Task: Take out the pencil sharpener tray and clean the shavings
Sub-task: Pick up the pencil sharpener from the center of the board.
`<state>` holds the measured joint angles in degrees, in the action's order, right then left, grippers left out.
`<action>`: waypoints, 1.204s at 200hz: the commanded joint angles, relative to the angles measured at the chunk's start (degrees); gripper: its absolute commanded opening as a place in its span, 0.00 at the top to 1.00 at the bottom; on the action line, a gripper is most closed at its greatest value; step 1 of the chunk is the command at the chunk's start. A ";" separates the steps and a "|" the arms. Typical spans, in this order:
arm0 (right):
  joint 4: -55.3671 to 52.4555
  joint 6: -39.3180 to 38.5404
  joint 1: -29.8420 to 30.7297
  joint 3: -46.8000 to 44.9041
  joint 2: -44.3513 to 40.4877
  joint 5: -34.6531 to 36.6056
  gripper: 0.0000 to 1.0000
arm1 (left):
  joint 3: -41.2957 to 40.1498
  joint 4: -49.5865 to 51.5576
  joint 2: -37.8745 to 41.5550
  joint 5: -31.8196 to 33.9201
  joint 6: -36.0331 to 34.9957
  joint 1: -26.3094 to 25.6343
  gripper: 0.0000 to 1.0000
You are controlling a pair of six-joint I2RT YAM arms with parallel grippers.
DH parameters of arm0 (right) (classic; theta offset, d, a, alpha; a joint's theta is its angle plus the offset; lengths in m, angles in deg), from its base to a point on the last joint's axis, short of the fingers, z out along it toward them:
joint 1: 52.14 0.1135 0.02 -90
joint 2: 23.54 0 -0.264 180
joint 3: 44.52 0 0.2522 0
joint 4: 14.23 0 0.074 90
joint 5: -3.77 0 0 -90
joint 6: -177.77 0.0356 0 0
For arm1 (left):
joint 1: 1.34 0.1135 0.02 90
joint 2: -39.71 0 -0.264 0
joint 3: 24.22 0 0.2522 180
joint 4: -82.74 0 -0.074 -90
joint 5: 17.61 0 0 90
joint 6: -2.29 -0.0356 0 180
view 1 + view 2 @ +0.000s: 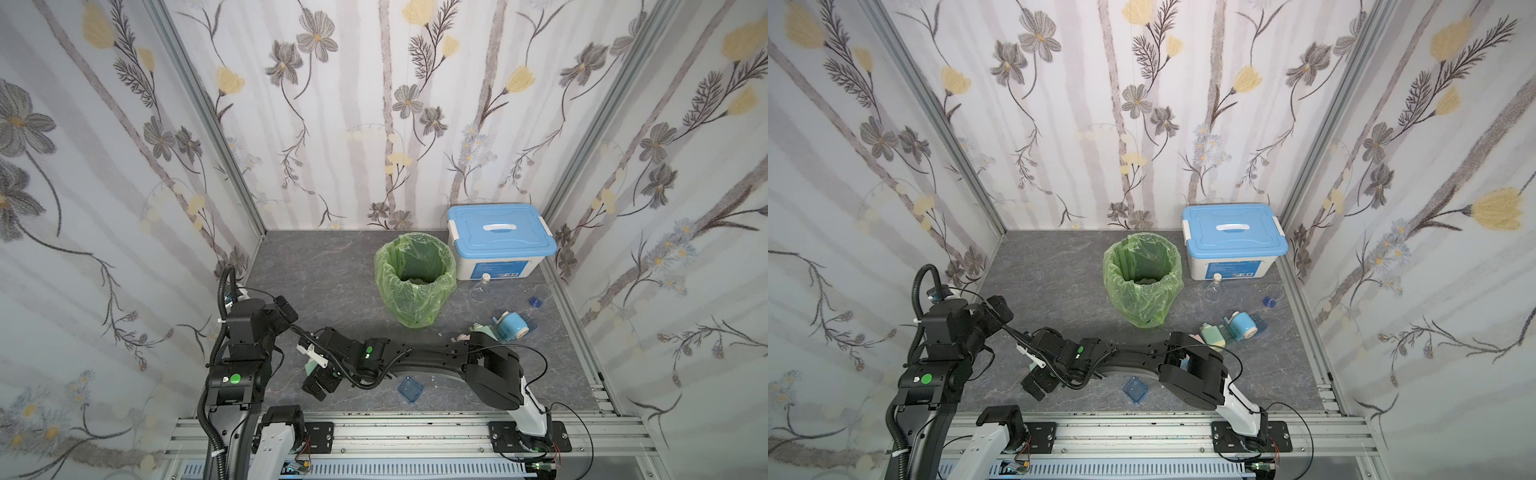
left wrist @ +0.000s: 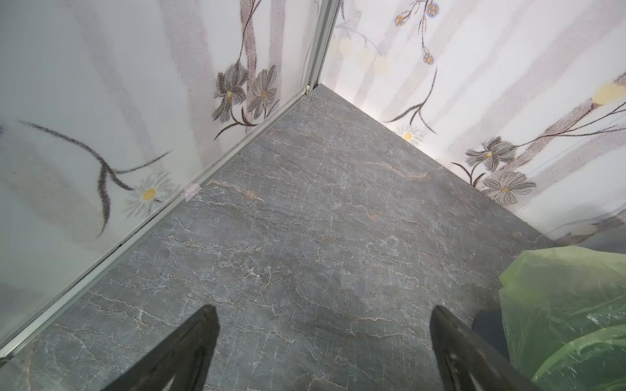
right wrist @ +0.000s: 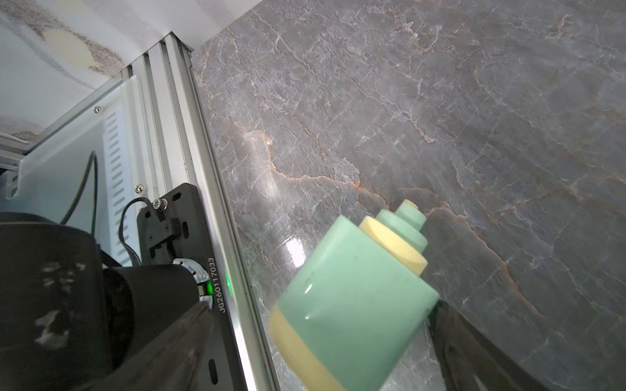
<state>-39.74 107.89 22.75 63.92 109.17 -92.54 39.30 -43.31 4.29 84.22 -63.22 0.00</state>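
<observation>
A small see-through blue tray (image 1: pixel 410 388) (image 1: pixel 1136 388) lies on the table near the front rail, with a few whitish flecks of shavings (image 1: pixel 434 379) beside it. My right gripper (image 1: pixel 318 380) (image 3: pixel 320 304) is open at the front left. A mint-green and yellow sharpener (image 3: pixel 355 298) sits between its fingers, against one finger (image 3: pixel 454 335) and with a gap to the other. My left gripper (image 2: pixel 323 315) (image 1: pixel 286 309) hangs open over bare table near the back left corner. A blue sharpener (image 1: pixel 510 326) (image 1: pixel 1241 326) lies at the right, with another mint-green one (image 1: pixel 1212 336) next to it.
A bin with a green liner (image 1: pixel 413 278) (image 2: pixel 569 315) stands mid-table. A white box with a blue lid (image 1: pixel 498 241) sits at the back right, with a clear bottle (image 1: pixel 480 286) and a small blue-bottomed cup (image 1: pixel 538 300) in front of it. Patterned walls close three sides; a metal rail (image 1: pixel 374 432) runs along the front.
</observation>
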 commanded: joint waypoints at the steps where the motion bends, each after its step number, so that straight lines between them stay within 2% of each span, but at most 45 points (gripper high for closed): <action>1: -1.98 0.89 -0.27 2.62 2.66 1.96 0.01 | 0.33 0.05 0.34 2.18 0.84 0.19 0.00; 24: -2.76 0.86 -0.65 4.03 4.16 1.99 0.03 | 0.27 0.09 0.79 2.65 0.79 0.15 0.00; 39: -2.84 0.95 -0.69 4.03 4.12 2.42 0.09 | 0.25 -0.03 0.79 2.50 0.67 0.13 0.00; 70: -2.30 0.83 -0.85 2.72 3.01 3.23 0.33 | 0.05 -0.37 0.97 1.83 0.71 0.06 0.00; 95: -0.29 -0.04 -0.92 -0.50 0.63 2.75 0.44 | -0.10 -0.74 0.97 0.77 0.34 -0.07 0.00; 115: 0.37 -2.55 -1.05 -2.83 -1.22 2.18 0.53 | -0.62 -2.90 0.88 -4.24 -0.74 -0.18 0.00; 124: 1.39 -4.22 -1.26 -5.26 -3.26 2.60 0.54 | -0.93 -4.42 0.88 -7.68 -1.17 -0.20 0.00; 146: 4.82 -8.22 -3.50 -14.05 -11.23 1.47 0.55 | -1.75 -10.38 0.66 -22.07 -2.94 -0.53 0.00; 167: 5.10 -10.98 -8.29 -20.83 -19.84 -7.43 0.56 | -3.65 -19.46 0.03 -40.91 -1.91 -1.14 0.00; 177: 3.49 -12.53 -10.83 -22.31 -23.36 -14.28 0.56 | -4.64 -24.33 -0.43 -48.18 0.22 -1.47 0.00; 194: -1.56 -15.28 -14.17 -23.00 -28.37 -21.50 0.56 | -6.52 -33.94 -0.99 -59.35 4.81 -2.21 0.00; 217: -6.79 -18.25 -17.58 -23.39 -34.30 -28.92 0.57 | -8.39 -46.08 -0.97 -69.21 10.39 -5.08 0.00; 241: -10.38 -20.11 -20.50 -23.42 -38.74 -33.42 0.56 | -7.48 -48.35 -0.55 -73.79 8.75 -11.91 0.00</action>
<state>-46.51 92.20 4.37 40.53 73.69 -115.57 31.14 -80.47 3.31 22.61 -55.77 -7.28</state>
